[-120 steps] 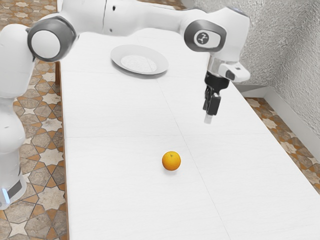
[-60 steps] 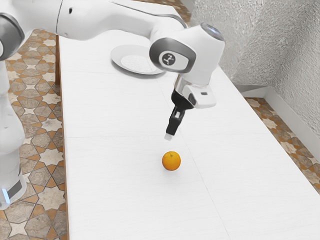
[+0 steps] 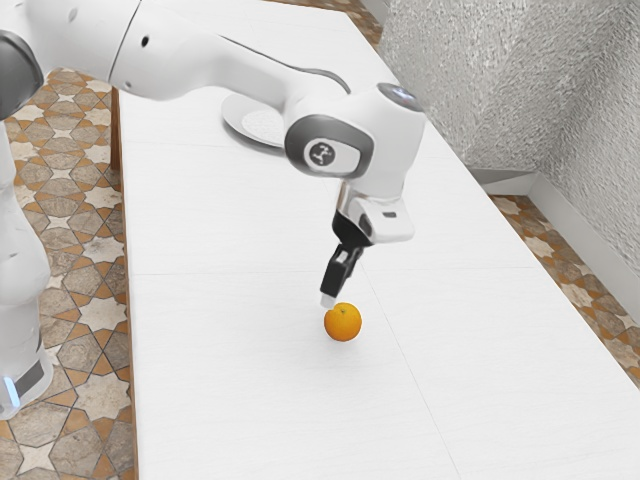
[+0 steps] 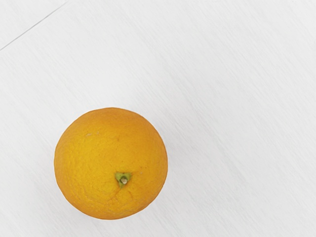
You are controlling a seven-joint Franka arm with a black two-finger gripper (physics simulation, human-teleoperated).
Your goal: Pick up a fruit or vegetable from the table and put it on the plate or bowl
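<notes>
Orange [image 3: 343, 322] sits on the table [image 3: 220, 390], approx mid-table, stem [image 4: 123, 179] facing up. Round, firm, pebbly skin, prob. light. It'd roll if nudged, so take it across the widest part, either side of the stem. Gripper [image 3: 328, 297] hangs just above it, a bit toward the exterior view's left, holding nothing. It's seen edge-on, so can't tell how far open. Plate [image 3: 232, 122] is well apart at the far end, partly behind the arm. Count: 1 orange, 1 plate, 1 gripper.
</notes>
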